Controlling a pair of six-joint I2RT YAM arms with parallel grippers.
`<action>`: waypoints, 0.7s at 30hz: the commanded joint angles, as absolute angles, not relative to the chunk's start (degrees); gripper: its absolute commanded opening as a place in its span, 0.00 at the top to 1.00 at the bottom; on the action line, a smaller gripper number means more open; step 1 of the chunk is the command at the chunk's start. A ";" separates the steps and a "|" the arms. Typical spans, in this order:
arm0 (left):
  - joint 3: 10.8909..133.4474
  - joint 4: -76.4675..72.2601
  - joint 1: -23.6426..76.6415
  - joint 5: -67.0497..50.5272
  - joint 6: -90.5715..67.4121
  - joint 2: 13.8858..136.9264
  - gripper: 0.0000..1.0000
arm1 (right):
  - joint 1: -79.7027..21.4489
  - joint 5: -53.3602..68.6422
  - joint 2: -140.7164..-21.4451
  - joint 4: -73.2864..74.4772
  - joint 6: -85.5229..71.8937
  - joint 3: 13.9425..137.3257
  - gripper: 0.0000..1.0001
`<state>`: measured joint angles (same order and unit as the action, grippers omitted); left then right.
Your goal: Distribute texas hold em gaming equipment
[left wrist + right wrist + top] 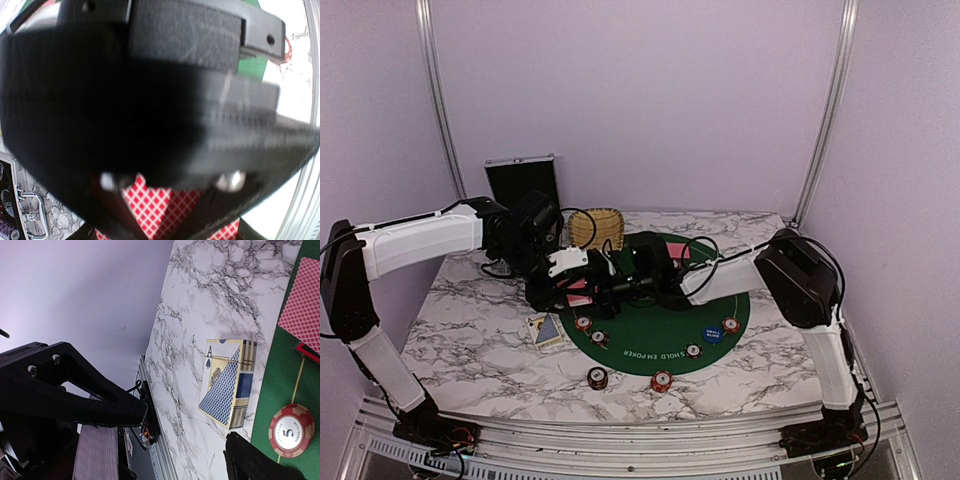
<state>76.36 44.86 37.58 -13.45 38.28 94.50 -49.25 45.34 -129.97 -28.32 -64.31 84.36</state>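
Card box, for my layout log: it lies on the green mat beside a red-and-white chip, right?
No: the card box lies on the marble table, just off the green mat, beside the red-and-white chip, as the right wrist view shows.

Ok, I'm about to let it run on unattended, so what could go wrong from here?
1. The open right gripper sits right against the left gripper. A black body, apparently the right gripper's, nearly fills the left wrist view, so they could collide.
2. The red-backed cards pinched by the left gripper might slip, or come away several at once in a hand-over.
3. The chip just below both grippers could get knocked.
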 commanded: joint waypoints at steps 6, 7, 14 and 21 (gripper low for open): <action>77.18 44.98 37.88 -14.14 38.49 93.34 0.81 | -47.46 43.24 -126.10 -23.29 -61.00 80.75 0.13; 77.22 45.00 37.88 -14.09 38.48 93.30 0.82 | -47.42 43.24 -125.86 -22.96 -60.66 80.57 0.14; 77.08 44.99 37.74 -13.75 38.75 93.16 0.82 | -46.86 43.08 -123.65 -21.82 -59.49 78.80 0.21; 77.09 45.00 37.78 -13.54 38.76 93.07 0.82 | -46.15 43.07 -121.08 -21.36 -58.80 77.49 0.31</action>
<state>76.34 45.17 37.58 -12.99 38.35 94.50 -46.94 44.40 -123.35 -24.56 -60.25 78.43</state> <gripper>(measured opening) 0.660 0.713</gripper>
